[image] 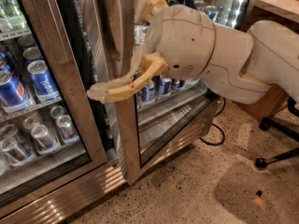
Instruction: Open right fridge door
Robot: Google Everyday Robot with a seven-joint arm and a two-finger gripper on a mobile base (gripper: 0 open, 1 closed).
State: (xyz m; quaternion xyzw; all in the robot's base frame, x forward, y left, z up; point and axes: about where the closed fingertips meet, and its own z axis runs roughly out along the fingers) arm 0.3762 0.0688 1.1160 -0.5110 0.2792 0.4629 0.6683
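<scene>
The right fridge door (127,139) stands at the middle of the view, its steel frame edge seemingly swung a little proud of the neighbouring left door (70,83), with a dark gap between the two. The hand (124,45) is at that free edge with its fingers spread wide, pinching nothing. The lower finger (117,88) lies across the front of the frame and its tip reaches over the gap, while the upper one sits high against the frame near the top of the view. The door looks barely started, so the step in hand is to widen the swing. Whether the lower finger is truly hooked behind the edge cannot be told. It would be wise to seat it inside the gap first, then draw along an arc about the hinge on the far right side rather than straight back, or the finger may slip off the smooth steel. A slow, steady pull suits a heavy glass door — and the arm's elbow should keep away from the chair base (280,143) and the cable (216,133) on the floor.
</scene>
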